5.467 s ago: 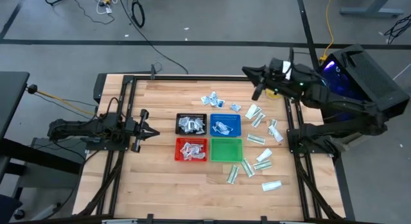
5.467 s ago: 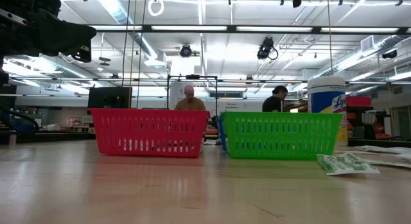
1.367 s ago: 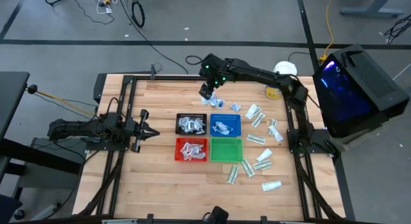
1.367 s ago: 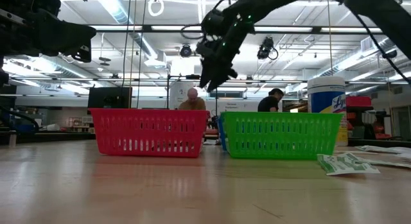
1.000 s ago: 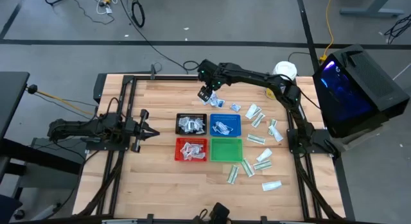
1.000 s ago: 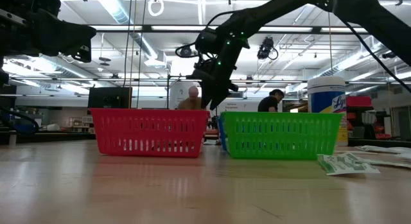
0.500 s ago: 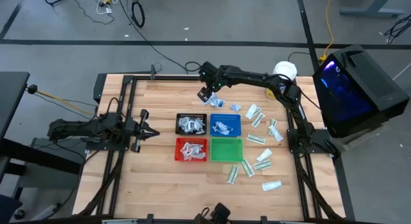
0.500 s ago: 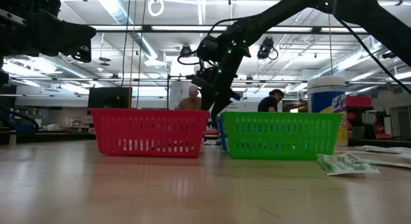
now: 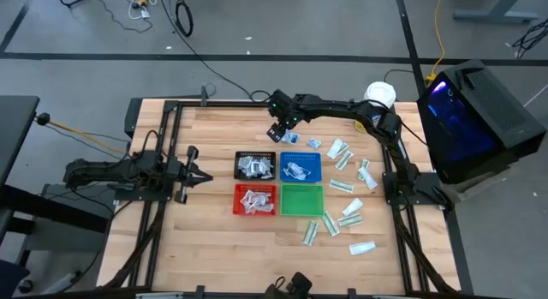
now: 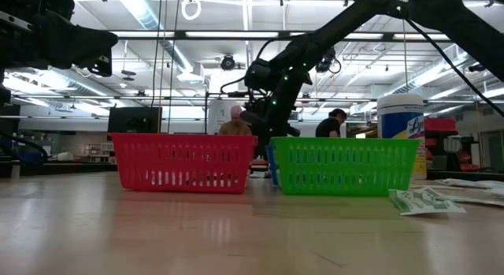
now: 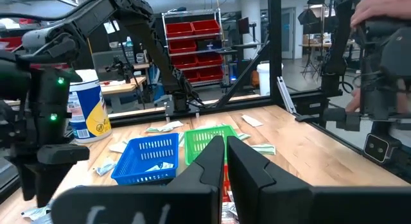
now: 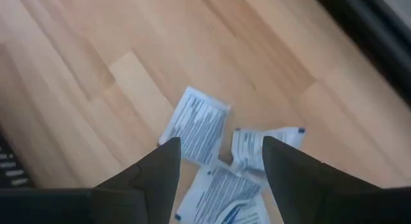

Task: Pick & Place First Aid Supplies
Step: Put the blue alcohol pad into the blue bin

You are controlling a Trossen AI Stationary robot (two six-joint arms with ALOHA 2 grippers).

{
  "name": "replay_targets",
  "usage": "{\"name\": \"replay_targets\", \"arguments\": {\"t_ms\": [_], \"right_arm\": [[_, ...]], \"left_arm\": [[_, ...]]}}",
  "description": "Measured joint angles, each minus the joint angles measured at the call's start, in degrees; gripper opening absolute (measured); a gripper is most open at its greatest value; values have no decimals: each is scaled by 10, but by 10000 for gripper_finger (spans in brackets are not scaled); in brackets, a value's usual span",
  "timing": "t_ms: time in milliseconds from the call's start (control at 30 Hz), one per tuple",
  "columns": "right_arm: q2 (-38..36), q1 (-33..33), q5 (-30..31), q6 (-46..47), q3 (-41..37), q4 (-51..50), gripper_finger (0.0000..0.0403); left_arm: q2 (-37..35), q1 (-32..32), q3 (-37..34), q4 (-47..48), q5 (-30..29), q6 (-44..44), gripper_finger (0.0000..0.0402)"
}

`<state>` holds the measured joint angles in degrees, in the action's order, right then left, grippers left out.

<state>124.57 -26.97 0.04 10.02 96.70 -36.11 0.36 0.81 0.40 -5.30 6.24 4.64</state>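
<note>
Several squarish white packets with bluish print (image 9: 289, 135) lie flat on the wooden table, beyond the blue tray (image 9: 300, 167). My right gripper (image 9: 276, 130) hangs open just above them, pointing steeply down. In the right wrist view its fingers stand apart (image 12: 221, 163) over three of these packets: one lies ahead (image 12: 196, 124), one beside it (image 12: 260, 147), one between the fingers (image 12: 218, 192). Longer white-and-green packets (image 9: 342, 153) lie scattered along the table's right side. My left gripper (image 9: 199, 174) rests shut and level at the left, holding nothing.
Four mesh trays stand together mid-table: black (image 9: 255, 165), blue, red (image 9: 255, 200), green (image 9: 301, 200); black, blue and red hold packets. A big white jar (image 9: 377, 95) stands at the far right. More narrow packets (image 9: 330, 222) lie near the right front. People show in the room behind.
My right gripper has come down toward the squarish packets at the far middle of the table, opening and turning a good deal. The packets have not moved.
</note>
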Motion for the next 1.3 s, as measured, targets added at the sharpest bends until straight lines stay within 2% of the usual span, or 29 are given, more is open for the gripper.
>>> {"name": "replay_targets", "arguments": {"t_ms": [167,500,700,1000,1133,1300], "right_arm": [[0,-17,-49,-17,-6,-31,223],[0,-20,-49,-99,-6,-36,223],[0,-22,-53,-110,-6,-10,223],[0,1,-45,-104,-5,-21,223],[0,16,1,-105,27,-60,223],[0,23,5,-78,71,-93,223]], "left_arm": [[0,0,0,0,0,0,25],[0,0,0,0,0,0,25],[0,0,0,0,0,0,25],[0,0,0,0,0,0,25],[0,0,0,0,0,0,25],[0,0,0,0,0,0,25]]}}
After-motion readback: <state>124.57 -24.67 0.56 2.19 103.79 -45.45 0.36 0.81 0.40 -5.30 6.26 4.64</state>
